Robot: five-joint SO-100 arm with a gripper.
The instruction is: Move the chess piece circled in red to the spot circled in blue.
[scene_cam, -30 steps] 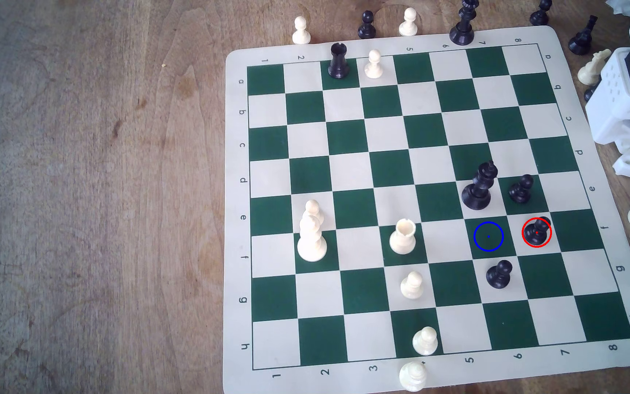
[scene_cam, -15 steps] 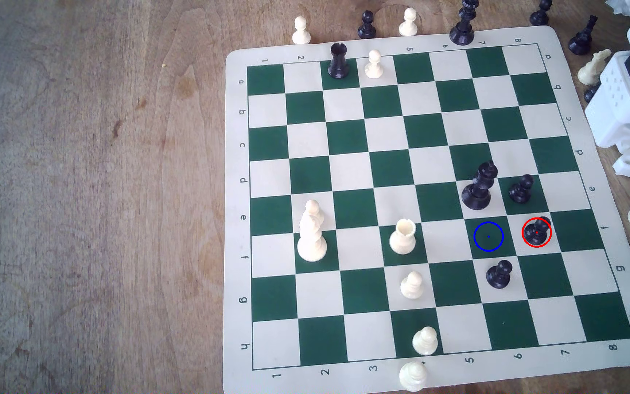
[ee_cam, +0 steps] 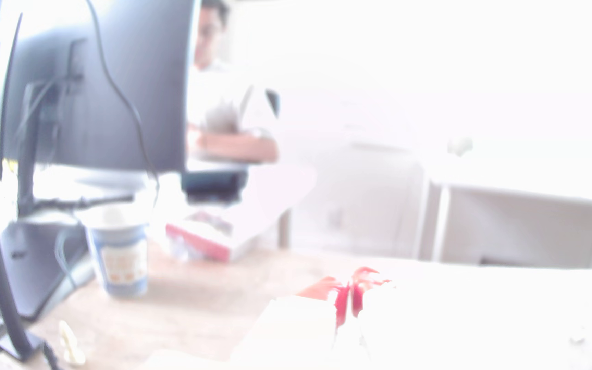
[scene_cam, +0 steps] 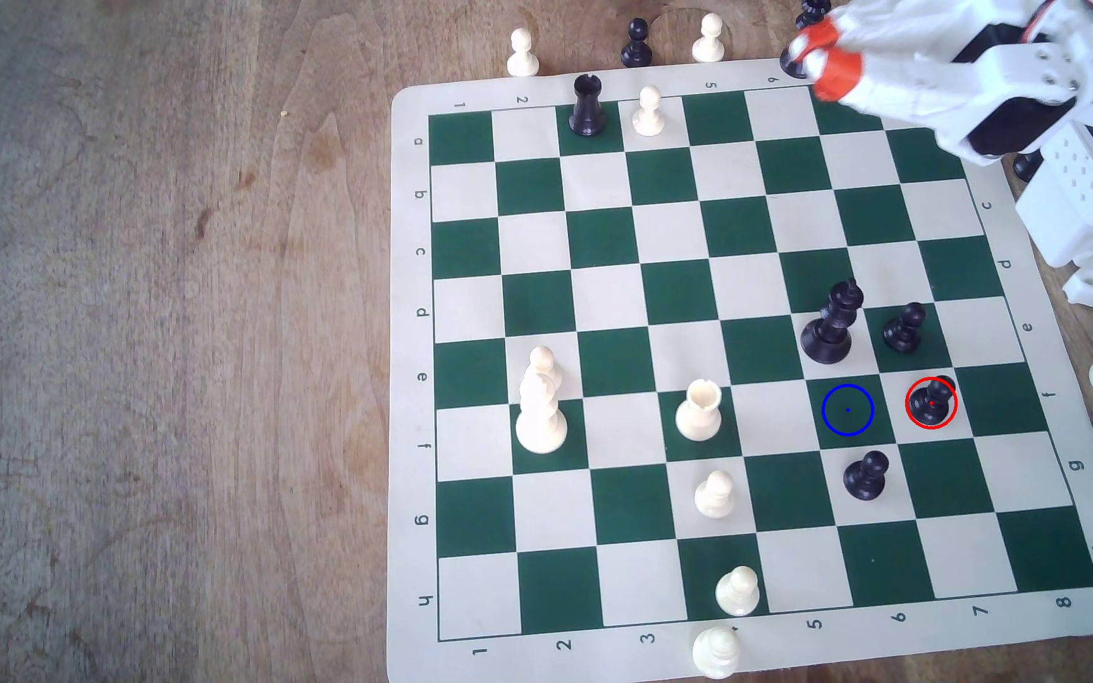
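Note:
The small black pawn [scene_cam: 930,402] stands inside the red ring on a cream square near the exterior view's right side of the board. One square to its left lies the dark green square with the blue ring [scene_cam: 847,410], which is bare. My gripper [scene_cam: 816,56] with orange fingertips hangs over the board's far edge, well away from the pawn. In the blurred, washed-out wrist view the gripper [ee_cam: 350,295] has its red pads pressed together with nothing between them.
A tall black king [scene_cam: 830,325] and a black pawn [scene_cam: 904,327] stand just behind the two rings; another black pawn [scene_cam: 866,475] is just in front. White pieces dot the board [scene_cam: 412,368]. Spare pieces line its far and right edges.
The arm has swung out from the exterior view's right edge, and the gripper now reaches over the board's far right corner. No piece has moved.

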